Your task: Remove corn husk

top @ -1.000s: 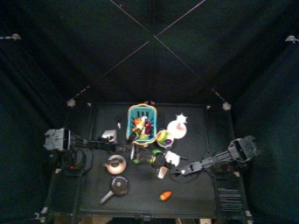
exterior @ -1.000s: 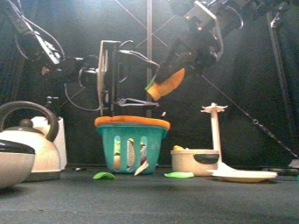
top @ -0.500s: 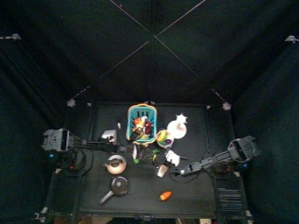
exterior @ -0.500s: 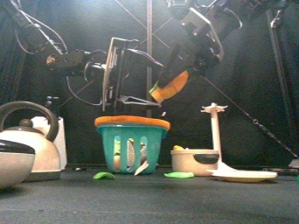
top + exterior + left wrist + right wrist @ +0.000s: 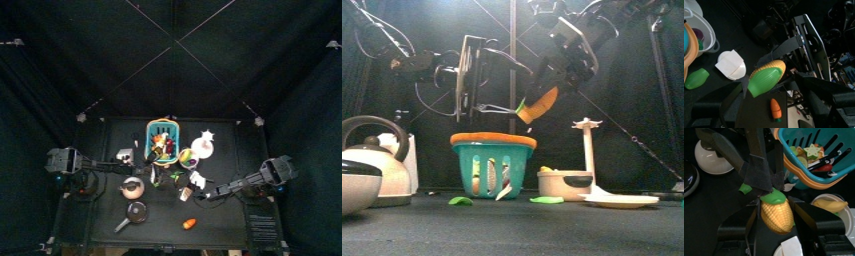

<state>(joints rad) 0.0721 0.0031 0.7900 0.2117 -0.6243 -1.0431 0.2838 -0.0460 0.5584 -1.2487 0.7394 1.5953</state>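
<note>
The corn [image 5: 541, 101] hangs in the air in front of the teal basket [image 5: 492, 162], yellow kernels bare at one end and green husk [image 5: 775, 197] on the other. My right gripper [image 5: 776, 223] is shut on the yellow end. The left gripper [image 5: 505, 108] stands open, its jaws to either side of the husk tip. In the left wrist view the husk [image 5: 765, 81] points toward my open jaws, and the right arm holds the cob [image 5: 775, 66] from behind. In the top view both arms meet near the table's middle, around the corn [image 5: 179, 182].
A kettle [image 5: 369, 160] stands at the left, a white upright holder [image 5: 587, 150], a bowl [image 5: 564, 184] and a plate [image 5: 623, 200] at the right. Green husk scraps [image 5: 462, 201] lie on the table. A carrot [image 5: 775, 108] lies near the front edge.
The left gripper has risen slightly. The right gripper has shifted the corn slightly toward the basket.
</note>
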